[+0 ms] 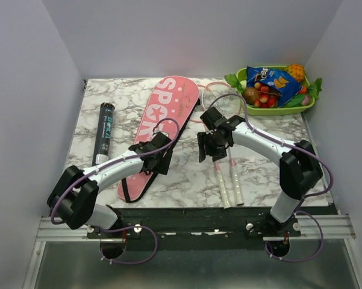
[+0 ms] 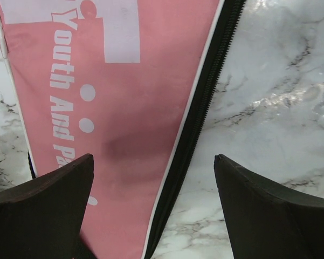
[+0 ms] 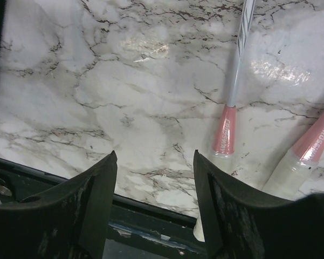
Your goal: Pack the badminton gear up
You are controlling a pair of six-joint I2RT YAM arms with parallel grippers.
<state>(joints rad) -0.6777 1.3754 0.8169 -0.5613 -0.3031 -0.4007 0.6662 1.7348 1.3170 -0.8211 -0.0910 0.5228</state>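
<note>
- Marble table (image 1: 187, 180): one green tray (image 1: 283, 110) of fruit and snack packets sits at the 2 o'clock corner, right beside the racket heads.
- One dark tube (image 1: 104, 133) lies at 9 o'clock, near the left edge and apart from the bag.
- One pink racket bag (image 1: 168, 108) lies flat. Its wide end is at 12 o'clock and its narrow end points toward 7 o'clock.
- Two rackets (image 1: 229, 180) lie side by side at 5 o'clock, handles toward the near edge, heads just beside the bag's wide end.
- From above, the left arm crosses the bag's narrow half and the right arm hides the racket shafts.
- Left gripper (image 2: 153, 161): jaws spread wide and empty, above the bag's black zipper edge (image 2: 199, 108).
- Right gripper (image 3: 155, 156): jaws partly apart with nothing between them, above bare marble. Both racket grips lie at its 3 o'clock.
</note>
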